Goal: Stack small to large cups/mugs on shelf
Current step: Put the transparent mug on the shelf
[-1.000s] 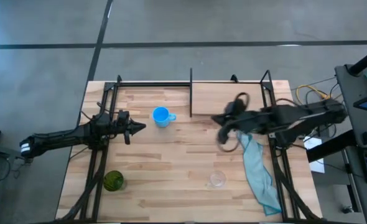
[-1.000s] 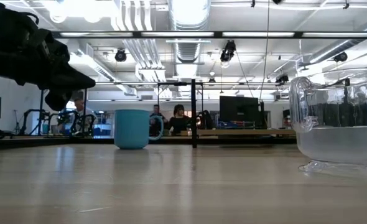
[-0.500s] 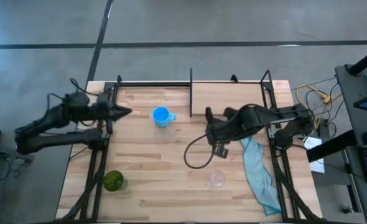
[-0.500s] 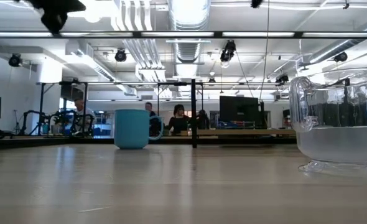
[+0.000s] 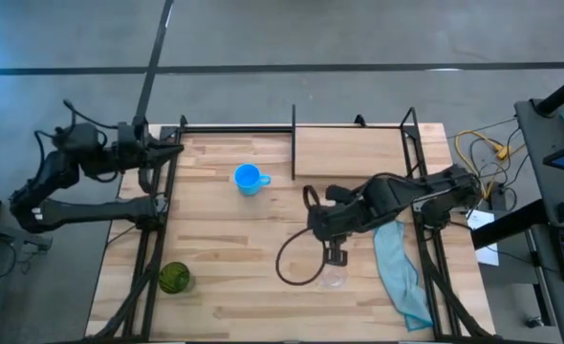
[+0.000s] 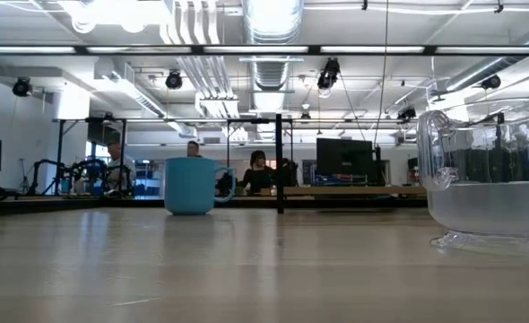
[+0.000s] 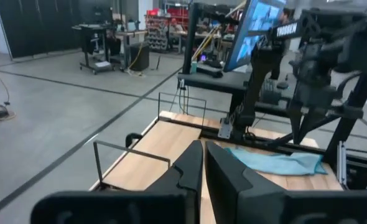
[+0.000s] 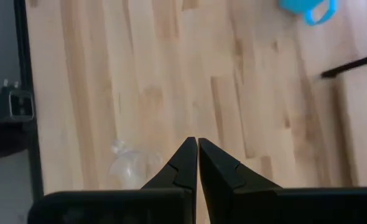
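The small clear cup (image 5: 334, 277) stands upright on the table near its near edge, big in the low view (image 6: 489, 175). The blue mug (image 5: 249, 179) stands upright mid-table, handle toward the right. The dark green cup (image 5: 174, 277) sits at the near left. The shelf (image 5: 354, 151) is a light board in a black frame at the far right. My right gripper (image 5: 334, 256) is shut and hovers just on the far side of the clear cup (image 8: 130, 165), touching nothing. My left gripper (image 5: 175, 150) is shut, pulled back over the table's far left corner.
A teal cloth (image 5: 397, 272) lies along the right side of the table, under my right arm. A black cable loop (image 5: 296, 263) hangs from that arm beside the clear cup. Black frame rails (image 5: 153, 239) run down both table sides. People and desks show beyond the far edge.
My left gripper has drawn back from beside the blue mug toward the table's far left corner and risen out of the low view. My right gripper has moved from right of mid-table straight toward the near edge, ending just short of the clear cup. The cups have not moved.
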Robot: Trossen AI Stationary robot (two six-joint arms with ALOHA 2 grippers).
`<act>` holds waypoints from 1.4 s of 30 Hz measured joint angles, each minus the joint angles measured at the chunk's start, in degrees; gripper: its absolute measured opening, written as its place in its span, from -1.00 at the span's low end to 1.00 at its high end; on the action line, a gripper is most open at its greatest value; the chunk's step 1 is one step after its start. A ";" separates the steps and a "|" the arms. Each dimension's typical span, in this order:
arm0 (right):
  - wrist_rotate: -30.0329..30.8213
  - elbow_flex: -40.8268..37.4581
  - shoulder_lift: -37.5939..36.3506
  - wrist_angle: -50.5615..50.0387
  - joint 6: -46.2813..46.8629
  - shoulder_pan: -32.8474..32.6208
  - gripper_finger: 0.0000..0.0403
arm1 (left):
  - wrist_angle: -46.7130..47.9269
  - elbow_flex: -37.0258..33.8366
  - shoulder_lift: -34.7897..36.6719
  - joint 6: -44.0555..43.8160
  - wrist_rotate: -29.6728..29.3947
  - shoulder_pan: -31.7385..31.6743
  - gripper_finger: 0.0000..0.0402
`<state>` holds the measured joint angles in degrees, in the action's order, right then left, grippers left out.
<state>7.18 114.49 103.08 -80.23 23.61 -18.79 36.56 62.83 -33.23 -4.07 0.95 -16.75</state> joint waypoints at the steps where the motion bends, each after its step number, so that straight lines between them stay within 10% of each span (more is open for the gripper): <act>1: -0.60 -0.16 0.42 -0.07 0.20 0.02 -0.95 | 0.02 -0.09 0.66 -0.03 -0.01 0.00 -0.98; 24: -15.15 -1.01 19.55 -9.82 3.10 -2.62 -0.50 | 0.00 -0.42 11.16 -3.05 0.02 0.00 -0.98; 42: -8.66 -1.47 21.80 -8.87 0.26 -3.56 -0.50 | 0.00 -0.44 11.79 -3.02 0.29 0.02 -0.98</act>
<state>-1.48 113.01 124.88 -89.10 23.86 -22.35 36.56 62.39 -21.44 -7.09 1.24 -16.73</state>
